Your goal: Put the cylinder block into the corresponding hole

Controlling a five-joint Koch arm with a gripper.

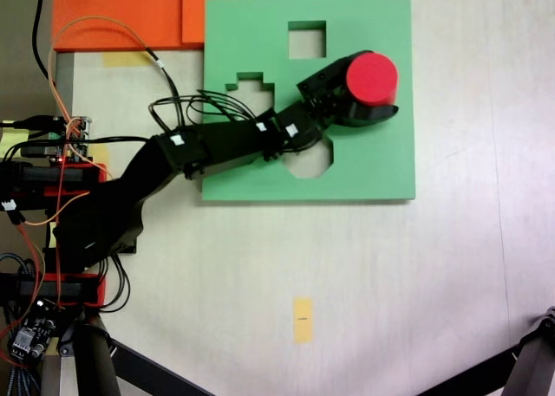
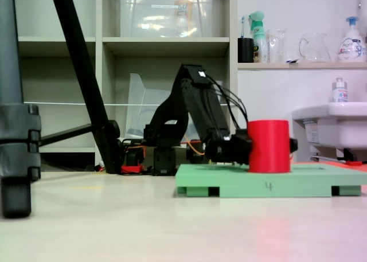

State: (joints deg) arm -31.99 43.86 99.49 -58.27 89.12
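The red cylinder block (image 1: 373,74) stands upright over the right half of the green foam board (image 1: 373,166). My gripper (image 1: 373,97) is shut on it, one black jaw at its upper left and one along its lower side. The low fixed view shows the cylinder block (image 2: 269,146) with its base at the level of the top of the board (image 2: 229,184). I cannot tell if it rests on the surface or sits a little way in. The corresponding hole is hidden beneath the block. The board's square cutout (image 1: 307,39) and cross-shaped cutout (image 1: 251,86) lie open. My arm partly covers the octagonal cutout (image 1: 316,162).
Orange foam sheets (image 1: 130,15) lie at the top left, touching the board's corner. The arm's base, wires and electronics (image 1: 52,153) crowd the left edge. A yellow tape mark (image 1: 302,318) is on the bare table below the board. Tripod legs (image 2: 86,78) stand near the front.
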